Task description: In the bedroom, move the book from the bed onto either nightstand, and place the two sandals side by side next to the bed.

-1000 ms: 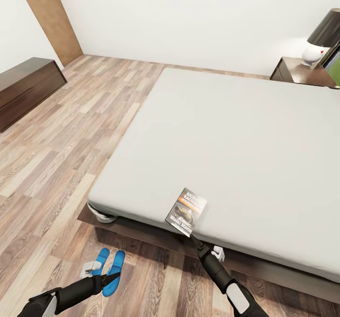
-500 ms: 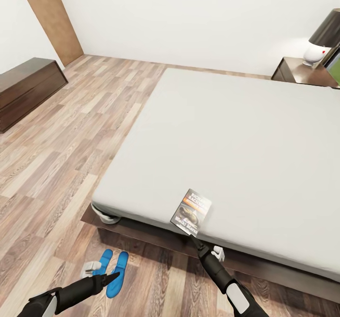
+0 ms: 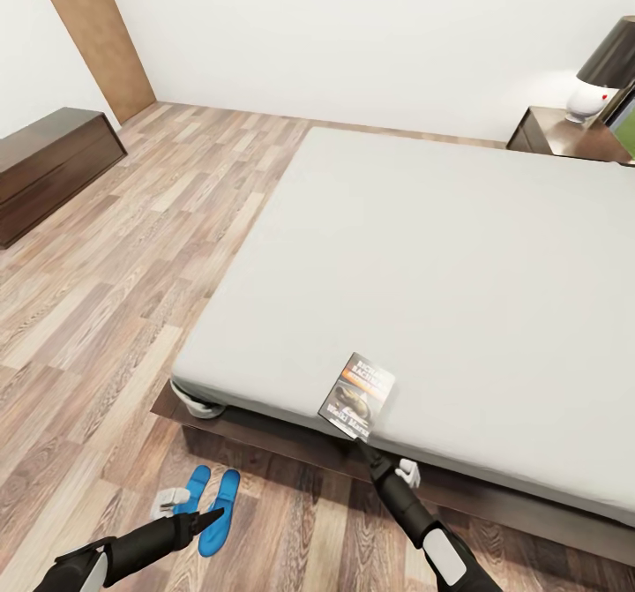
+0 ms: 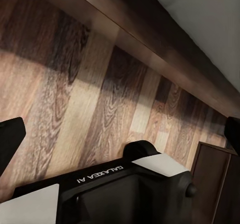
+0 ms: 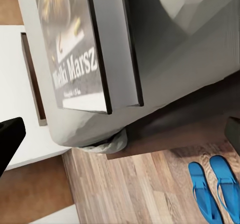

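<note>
Right gripper (image 3: 363, 445) reaches forward; left gripper (image 3: 212, 516) hangs low, jaws apart.

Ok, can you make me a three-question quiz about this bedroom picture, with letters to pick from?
1. Where is the book?
A. at the near edge of the bed
B. on the nightstand
C. on the floor

2. How many blue sandals are there?
A. one
B. two
C. four

3. How do the sandals lie?
A. stacked on the mattress
B. far apart
C. side by side on the floor by the bed

Answers:
1 A, the book lies at the mattress edge, just ahead of the right gripper.
2 B, a pair shows near the left gripper.
3 C, they lie close and parallel on the wood planks.
</note>
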{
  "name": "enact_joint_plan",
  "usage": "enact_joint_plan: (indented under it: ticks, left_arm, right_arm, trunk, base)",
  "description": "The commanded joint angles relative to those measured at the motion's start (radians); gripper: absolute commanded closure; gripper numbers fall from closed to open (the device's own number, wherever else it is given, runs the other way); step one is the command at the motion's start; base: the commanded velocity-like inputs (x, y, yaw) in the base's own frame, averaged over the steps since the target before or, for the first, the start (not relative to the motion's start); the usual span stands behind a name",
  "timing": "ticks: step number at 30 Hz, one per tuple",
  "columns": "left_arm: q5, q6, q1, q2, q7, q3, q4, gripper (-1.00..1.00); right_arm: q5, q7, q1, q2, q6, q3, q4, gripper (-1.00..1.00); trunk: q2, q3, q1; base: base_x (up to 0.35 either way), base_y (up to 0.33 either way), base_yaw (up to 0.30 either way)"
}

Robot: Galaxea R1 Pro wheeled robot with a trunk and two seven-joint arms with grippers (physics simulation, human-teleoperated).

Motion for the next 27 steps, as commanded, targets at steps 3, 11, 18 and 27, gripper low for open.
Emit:
enact_joint_plan:
  ticks: [3,11,18,27]
  left_arm:
    - [0.006,0.01,0.0,0.0,-0.003,0.001,0.0,-1.0]
    - [0.006,0.01,0.0,0.0,-0.003,0.001,0.0,-1.0]
    - [0.006,0.01,0.0,0.0,-0.003,0.001,0.0,-1.0]
    - [0.005,0.01,0.001,0.0,-0.003,0.001,0.0,-1.0]
  right_arm:
    - [-0.02,0.004,0.0,0.0,0.009,-0.005,-0.001,-1.0]
    - [-0.102,0.007,0.0,0.0,0.009,-0.006,-0.004,-1.0]
    - [-0.114,0.007,0.0,0.0,0.012,-0.005,-0.003,-1.0]
    - [-0.115,0.006,0.0,0.0,0.014,-0.004,-0.002,-1.0]
  trunk:
    - [0.0,-0.001,0.0]
    - [0.0,-0.001,0.0]
    - [0.0,-0.001,0.0]
    - [0.0,-0.001,0.0]
  base:
    - [0.0,0.0,0.0]
    - [0.0,0.0,0.0]
    - [0.0,0.0,0.0]
    - [0.0,0.0,0.0]
